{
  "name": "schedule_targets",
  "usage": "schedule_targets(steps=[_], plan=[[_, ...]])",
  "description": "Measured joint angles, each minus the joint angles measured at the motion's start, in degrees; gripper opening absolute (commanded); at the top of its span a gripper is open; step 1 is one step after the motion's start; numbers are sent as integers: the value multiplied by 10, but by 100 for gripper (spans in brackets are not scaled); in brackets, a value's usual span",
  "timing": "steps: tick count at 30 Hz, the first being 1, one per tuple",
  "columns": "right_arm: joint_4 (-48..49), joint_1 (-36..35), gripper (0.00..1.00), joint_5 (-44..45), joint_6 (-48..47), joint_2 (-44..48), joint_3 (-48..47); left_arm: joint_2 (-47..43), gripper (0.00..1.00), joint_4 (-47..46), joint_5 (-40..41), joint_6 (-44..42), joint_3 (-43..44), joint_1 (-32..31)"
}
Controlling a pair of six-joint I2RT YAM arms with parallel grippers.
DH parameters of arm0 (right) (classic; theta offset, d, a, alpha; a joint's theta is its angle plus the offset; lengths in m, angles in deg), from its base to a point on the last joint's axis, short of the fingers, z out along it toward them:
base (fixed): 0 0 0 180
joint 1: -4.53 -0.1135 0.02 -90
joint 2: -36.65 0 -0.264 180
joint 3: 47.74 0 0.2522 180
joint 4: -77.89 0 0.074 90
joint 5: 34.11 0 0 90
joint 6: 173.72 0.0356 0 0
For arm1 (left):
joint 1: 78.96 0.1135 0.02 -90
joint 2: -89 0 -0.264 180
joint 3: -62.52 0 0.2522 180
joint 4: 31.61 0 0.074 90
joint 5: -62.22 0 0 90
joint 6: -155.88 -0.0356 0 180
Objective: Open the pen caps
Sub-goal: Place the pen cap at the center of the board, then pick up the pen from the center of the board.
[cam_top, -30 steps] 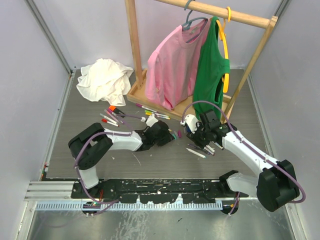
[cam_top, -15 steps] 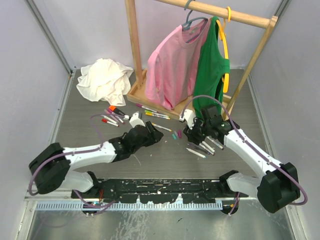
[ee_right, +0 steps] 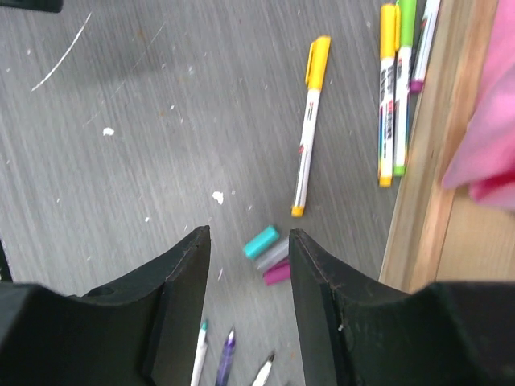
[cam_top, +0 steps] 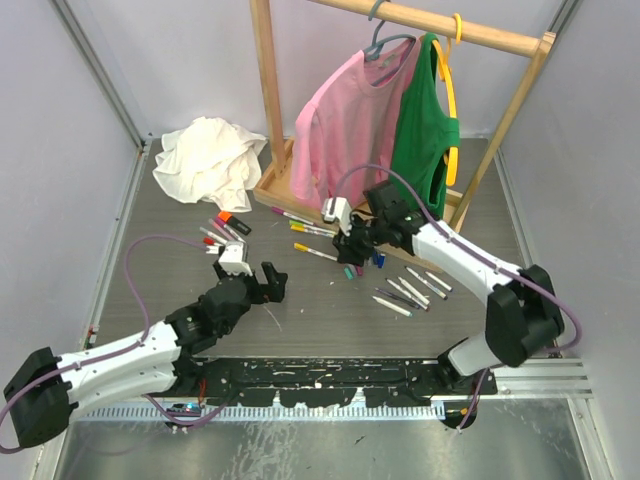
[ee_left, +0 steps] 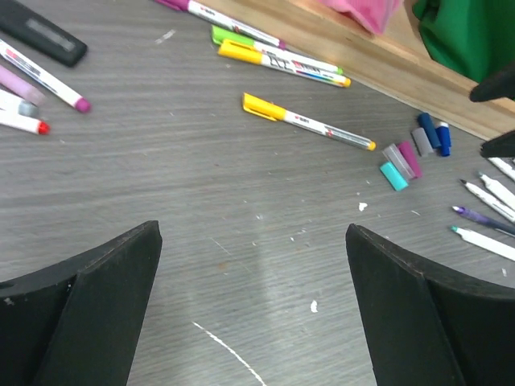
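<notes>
my right gripper (ee_right: 247, 235) is hovering open and empty. its two black fingers (ee_right: 181, 305) are standing apart, with bare table (ee_right: 121, 161) showing between them. my left gripper (ee_left: 253, 232) is spread wider and is gripping nothing either.

below the gap between my right fingers, three loose caps (ee_right: 273, 256) are lying side by side and touching: teal, grey and magenta. each is short, stubby, smooth plastic.

just past them, a capped pen (ee_right: 306, 153) is lying flat, apart from the other pens. its long axis is running almost straight away from my right fingers, tilted slightly. the yellow cap (ee_right: 319, 60) is at the far end and a small yellow tip at the near end. the barrel is slim, white and glossy, with print along it.

in the overhead view, the right gripper is sitting nearer to this pen than the left one. i am judging that the right fingers, closing sideways, would meet the barrel across its width, leaving the cap end for the left.

the table is grey, wood-grained and flecked with white. further right, three more capped pens (ee_right: 388, 96) are lying beside a wooden base (ee_right: 426, 161).
</notes>
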Motion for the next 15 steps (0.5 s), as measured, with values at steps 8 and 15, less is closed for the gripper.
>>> schedule_targets(steps=[8, 15], plan=[[27, -42, 49, 53, 30, -106, -67, -18, 98, -3, 21, -82, -19, 3], [40, -54, 49, 106, 83, -200, -103, 58, 98, -8, 22, -99, -14, 3]])
